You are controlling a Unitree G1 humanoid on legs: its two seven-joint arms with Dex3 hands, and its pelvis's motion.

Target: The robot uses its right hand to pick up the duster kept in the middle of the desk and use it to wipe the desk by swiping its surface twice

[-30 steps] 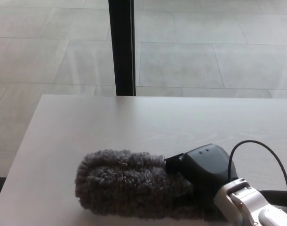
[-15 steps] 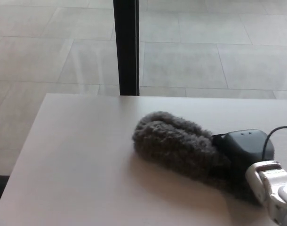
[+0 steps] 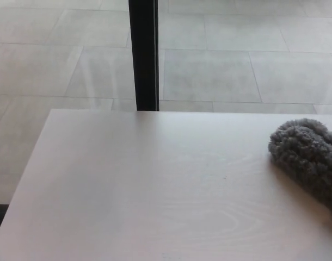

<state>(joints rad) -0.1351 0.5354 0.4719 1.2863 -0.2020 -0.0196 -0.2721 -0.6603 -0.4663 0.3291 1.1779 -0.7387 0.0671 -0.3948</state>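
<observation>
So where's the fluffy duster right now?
In the head view the duster lies on the desk at its right side, partly cut off by the picture's right edge.

We have a single view, from the head camera, looking down and forward across the pale desk (image 3: 155,190) from close above its near edge. Beyond the far edge we see a tiled floor (image 3: 237,65) and a black post (image 3: 144,54).
</observation>
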